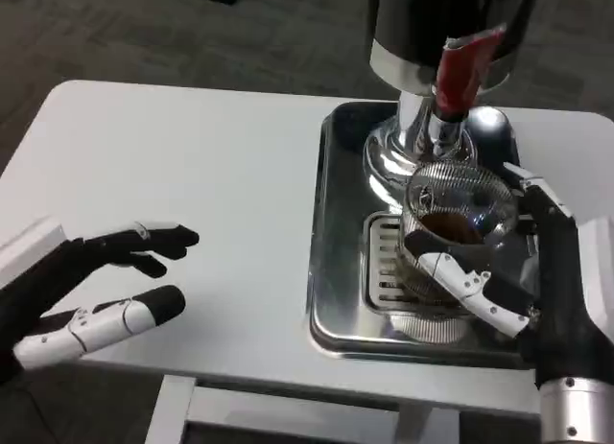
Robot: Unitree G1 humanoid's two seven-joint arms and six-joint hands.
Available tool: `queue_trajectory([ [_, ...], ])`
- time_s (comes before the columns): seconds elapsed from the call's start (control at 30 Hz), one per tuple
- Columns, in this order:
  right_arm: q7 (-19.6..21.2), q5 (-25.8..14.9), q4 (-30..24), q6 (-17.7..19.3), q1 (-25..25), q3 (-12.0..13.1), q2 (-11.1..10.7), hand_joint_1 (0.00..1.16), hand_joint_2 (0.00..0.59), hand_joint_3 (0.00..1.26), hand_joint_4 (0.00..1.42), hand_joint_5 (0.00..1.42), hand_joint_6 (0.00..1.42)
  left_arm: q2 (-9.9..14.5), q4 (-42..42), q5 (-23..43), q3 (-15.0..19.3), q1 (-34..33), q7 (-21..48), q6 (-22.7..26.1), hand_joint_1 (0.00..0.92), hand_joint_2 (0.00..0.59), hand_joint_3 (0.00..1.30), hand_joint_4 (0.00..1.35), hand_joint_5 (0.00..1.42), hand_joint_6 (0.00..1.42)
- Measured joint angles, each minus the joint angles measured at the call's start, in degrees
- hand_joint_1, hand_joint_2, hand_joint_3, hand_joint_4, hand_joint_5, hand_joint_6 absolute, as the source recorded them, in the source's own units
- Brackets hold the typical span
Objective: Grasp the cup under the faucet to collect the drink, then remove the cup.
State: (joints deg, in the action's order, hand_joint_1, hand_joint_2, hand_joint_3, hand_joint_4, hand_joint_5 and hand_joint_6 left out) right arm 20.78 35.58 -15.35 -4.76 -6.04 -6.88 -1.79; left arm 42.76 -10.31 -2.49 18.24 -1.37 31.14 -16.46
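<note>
Head view: the cup (459,238) is being held by the right hand (537,281) in the air above the drip grille of the steel tray (331,223), directly beneath the faucet (451,128) of the drink dispenser (446,32). The cup is clear, ribbed and round, and a brown drink is seen inside it. The fingers (460,271) are being wrapped around the cup's side, grasping it. The cup is judged to be light and thin-walled, so it is likely being deformed by any hard squeeze; the ribbing is expected to aid friction. Hold is best taken at mid-height, kept upright, since the liquid is adding weight and can spill. The tray and dispenser base are polished metal and reflective; a red lever (465,65) is mounted above the faucet. The left hand (91,291) is being held released over the white table (192,175), grasping nothing.
</note>
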Motion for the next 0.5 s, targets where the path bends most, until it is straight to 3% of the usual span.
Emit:
queue_trajectory([
  [0.5, -4.11, -2.25, -6.51, -0.04, 4.62, 2.51, -0.84, 0.82, 0.204, 0.94, 1.09, 1.33, 1.42, -0.44, -0.04, 0.02, -1.30, -1.26, -0.01, -0.01, 0.000, 0.106, 0.26, 0.26, 0.32, 0.23],
])
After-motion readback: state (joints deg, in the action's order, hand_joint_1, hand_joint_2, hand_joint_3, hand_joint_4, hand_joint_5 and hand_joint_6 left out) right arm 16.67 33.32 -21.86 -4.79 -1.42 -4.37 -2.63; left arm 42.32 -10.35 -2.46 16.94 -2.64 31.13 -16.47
